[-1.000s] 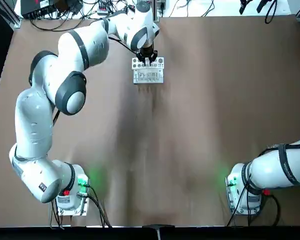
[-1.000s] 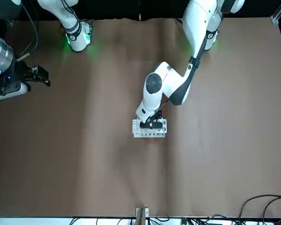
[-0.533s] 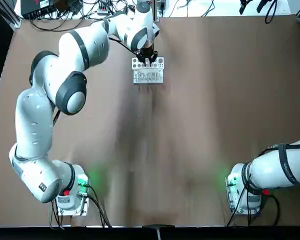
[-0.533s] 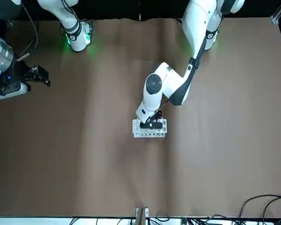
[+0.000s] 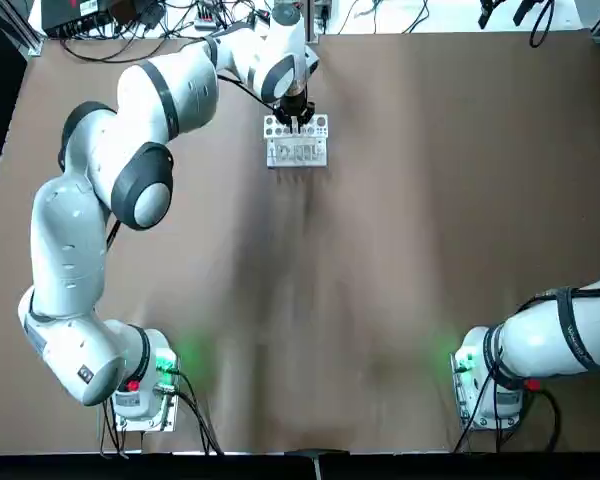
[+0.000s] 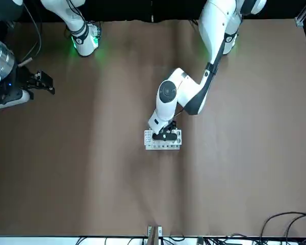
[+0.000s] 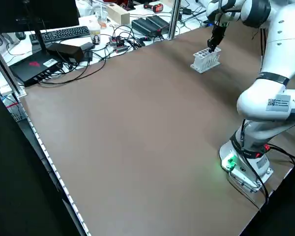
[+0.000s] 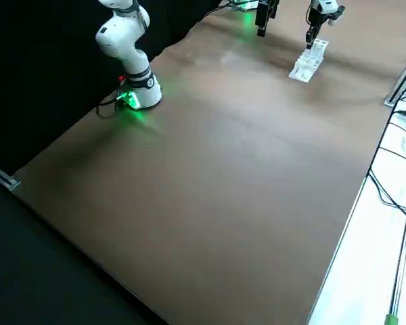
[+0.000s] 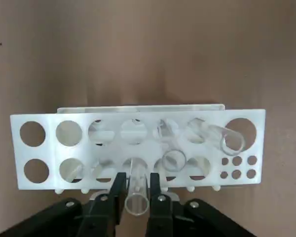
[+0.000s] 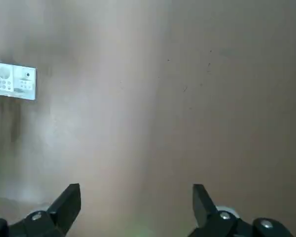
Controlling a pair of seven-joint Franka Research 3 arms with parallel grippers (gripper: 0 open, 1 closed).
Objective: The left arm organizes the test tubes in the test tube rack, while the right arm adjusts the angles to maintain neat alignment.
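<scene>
The white test tube rack point(image 5: 296, 152) stands at the far middle of the table, also seen in the front view point(image 6: 162, 145). My left gripper point(image 5: 297, 120) hangs right over its far row of holes. In the left wrist view the left gripper point(image 9: 137, 190) is shut on a clear test tube point(image 9: 137, 203) whose lower end passes into a hole of the rack point(image 9: 39, 143). Another test tube point(image 9: 173, 159) stands in the rack, and a third point(image 9: 222, 137) leans tilted near its end. My right gripper point(image 6: 41, 81) is parked far off at the table's right edge, open point(image 10: 135, 202) and empty.
The brown tabletop point(image 5: 380, 250) spreads wide around the rack. The arms' green-lit bases point(image 5: 145, 385) point(image 5: 480, 380) sit at the near edge. A keyboard point(image 7: 59, 34), boxes and cables lie beyond the far edge.
</scene>
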